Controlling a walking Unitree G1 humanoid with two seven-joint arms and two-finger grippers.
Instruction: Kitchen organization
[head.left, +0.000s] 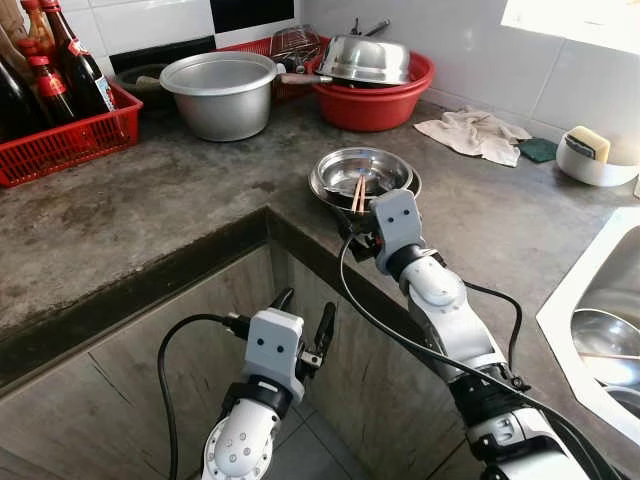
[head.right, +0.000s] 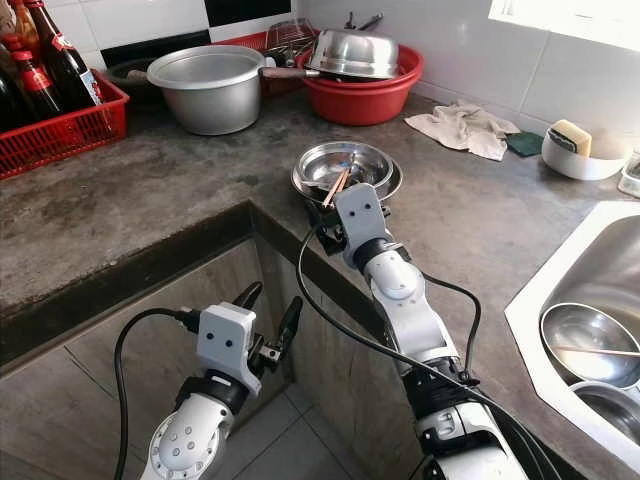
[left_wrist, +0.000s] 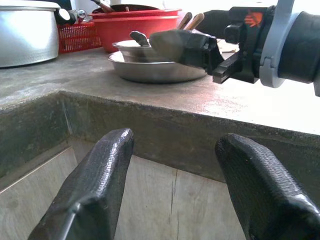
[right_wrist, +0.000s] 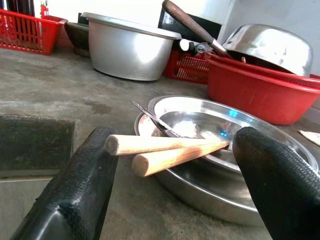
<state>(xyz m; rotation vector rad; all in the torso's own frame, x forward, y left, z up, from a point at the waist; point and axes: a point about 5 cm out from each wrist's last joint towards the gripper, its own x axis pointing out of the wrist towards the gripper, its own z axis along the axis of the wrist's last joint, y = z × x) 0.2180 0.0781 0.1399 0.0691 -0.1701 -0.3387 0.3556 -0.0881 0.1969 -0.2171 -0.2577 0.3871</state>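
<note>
Two wooden utensil handles lie with their ends over the rim of two stacked steel plates (head.left: 362, 172) near the counter's inner corner. A thin metal utensil (right_wrist: 150, 117) rests in the top plate. My right gripper (right_wrist: 172, 165) is at the plates' near edge, open, with the handle ends between its fingers; one end lies close against a finger (right_wrist: 75, 190). My left gripper (head.left: 305, 312) is open and empty, level with the counter top just off its edge, in front of the cabinet face.
Behind the plates stand a silver pot (head.left: 220, 90) and a red basin (head.left: 375, 100) holding a steel bowl. A red crate (head.left: 60, 140) of bottles is far left. A cloth (head.left: 475, 132), a white sponge dish (head.left: 590, 160) and the sink (head.left: 600, 330) lie right.
</note>
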